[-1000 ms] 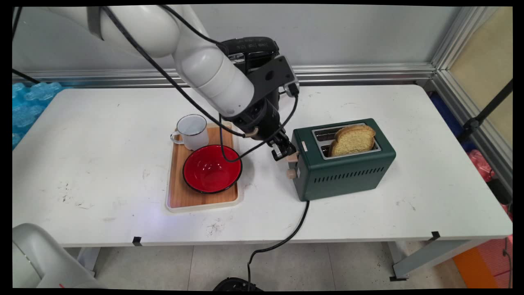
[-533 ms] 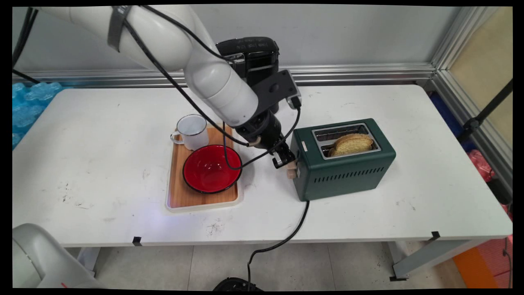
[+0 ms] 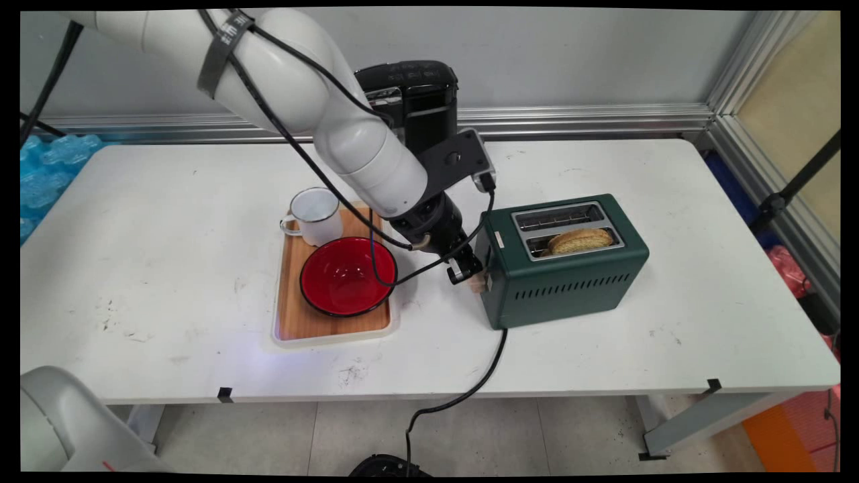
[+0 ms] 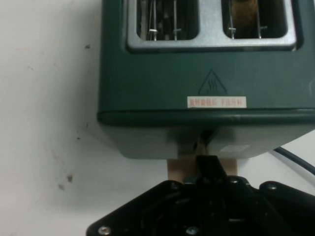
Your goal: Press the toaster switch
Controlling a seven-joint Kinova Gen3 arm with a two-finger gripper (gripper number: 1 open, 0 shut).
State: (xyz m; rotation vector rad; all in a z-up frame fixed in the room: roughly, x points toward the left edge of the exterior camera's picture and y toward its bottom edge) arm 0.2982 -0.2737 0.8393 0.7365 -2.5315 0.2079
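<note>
My black two-finger gripper was found at the left end of the dark green two-slot metal toaster, pressed against its pale beige lever tab. The fingers were shut, not closed on the tab but merely bearing on it. The tab sat low on the toaster's end face. A slice of golden-brown toasted bread sat deep in the near slot, only its top crust showing; the far slot held only wire guides. A black power cord ran from the toaster's near left corner over the white table's near edge. Left of my gripper lay a wooden tray with a white rim, bearing a glossy red bowl with a black rim and, on its far side, a white enamel mug. A black appliance stood at the far edge by the wall.
</note>
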